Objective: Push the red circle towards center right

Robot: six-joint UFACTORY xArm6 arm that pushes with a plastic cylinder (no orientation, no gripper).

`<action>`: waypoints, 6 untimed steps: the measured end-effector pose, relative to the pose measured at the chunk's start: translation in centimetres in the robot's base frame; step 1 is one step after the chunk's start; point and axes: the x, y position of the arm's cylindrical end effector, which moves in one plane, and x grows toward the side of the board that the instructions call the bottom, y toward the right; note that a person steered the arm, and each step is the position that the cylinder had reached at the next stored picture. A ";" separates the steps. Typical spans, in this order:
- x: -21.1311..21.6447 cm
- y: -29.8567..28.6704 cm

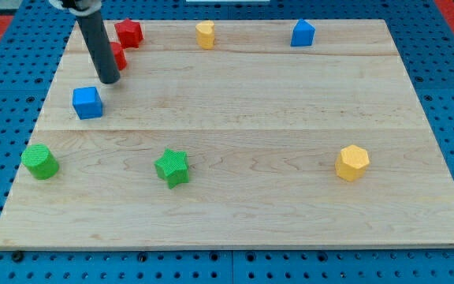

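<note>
Camera view: red circle half hidden behind my tip.

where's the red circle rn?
Upper left of the board: the red circle sits mostly hidden behind my rod, just below the other red block and above the blue cube. My tip is just below it.

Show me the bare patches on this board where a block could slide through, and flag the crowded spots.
Widest free patch: the board's middle and right, bordered by the blue house block above, yellow hexagon below, green star at left. Crowded: top-left, where my tip sits by two red blocks, above the blue cube.
</note>
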 end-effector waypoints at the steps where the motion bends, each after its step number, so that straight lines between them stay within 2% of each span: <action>1: -1.8 -4.9; 2: -5.3 -1.4; 3: -3.1 9.1; 4: -1.2 15.8; 5: -2.4 12.2; 6: 0.8 24.0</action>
